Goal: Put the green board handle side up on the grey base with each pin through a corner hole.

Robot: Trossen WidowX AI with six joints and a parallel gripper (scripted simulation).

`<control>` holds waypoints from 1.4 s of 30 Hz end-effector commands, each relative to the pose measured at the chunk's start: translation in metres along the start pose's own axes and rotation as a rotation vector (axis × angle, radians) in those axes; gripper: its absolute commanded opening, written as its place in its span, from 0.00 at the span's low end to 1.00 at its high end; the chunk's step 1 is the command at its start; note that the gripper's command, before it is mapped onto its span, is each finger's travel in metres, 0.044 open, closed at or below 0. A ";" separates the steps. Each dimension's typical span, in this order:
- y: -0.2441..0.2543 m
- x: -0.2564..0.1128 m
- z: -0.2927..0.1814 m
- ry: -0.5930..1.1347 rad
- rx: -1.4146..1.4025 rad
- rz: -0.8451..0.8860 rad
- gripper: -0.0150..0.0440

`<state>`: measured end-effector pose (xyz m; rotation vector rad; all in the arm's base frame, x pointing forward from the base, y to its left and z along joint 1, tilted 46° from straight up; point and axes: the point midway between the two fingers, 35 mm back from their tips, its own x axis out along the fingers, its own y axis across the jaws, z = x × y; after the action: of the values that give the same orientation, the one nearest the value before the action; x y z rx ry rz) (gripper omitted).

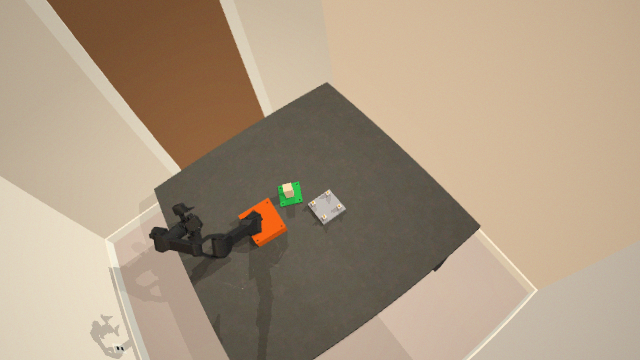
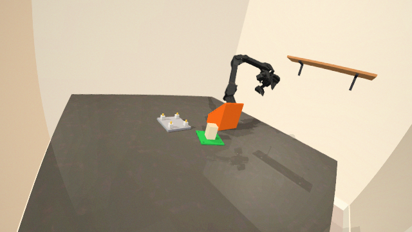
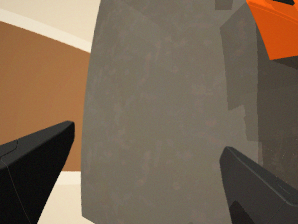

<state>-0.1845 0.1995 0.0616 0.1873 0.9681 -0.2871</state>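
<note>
The green board [image 1: 294, 200] [image 2: 206, 142] lies flat on the table, with its cream square handle [image 1: 288, 190] [image 2: 211, 131] pointing up. The grey base [image 1: 326, 205] [image 2: 176, 124] lies a short way beside it, with a gold-tipped pin on each of its four posts. Nothing rests on the posts. My gripper [image 2: 268, 92] [image 3: 150, 143] is open and empty. It hangs high in the air near the table's edge, well away from the board and the base. Neither the board nor the base shows in the wrist view.
A large orange block [image 1: 273, 222] [image 2: 230, 116] [image 3: 278, 31] with a sloping top stands close to the board, between it and the arm's side of the table. A wooden shelf [image 2: 331, 67] is on the wall beyond the arm. The dark table [image 1: 360, 150] [image 2: 129, 167] [image 3: 150, 90] carries these objects.
</note>
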 end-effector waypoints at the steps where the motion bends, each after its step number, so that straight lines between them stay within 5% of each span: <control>1: 0.002 0.001 0.001 0.000 -0.002 -0.003 0.98; 13: 0.104 0.091 0.077 -0.004 -0.030 -0.231 1.00; 21: 0.129 0.169 0.156 0.029 -0.020 -0.408 1.00; 30: 0.098 0.251 0.246 0.125 0.000 -0.602 1.00; 42: -0.009 0.328 0.315 0.348 0.006 -0.832 1.00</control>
<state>0.2304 0.0781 -0.0310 -0.1497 1.3051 -1.0174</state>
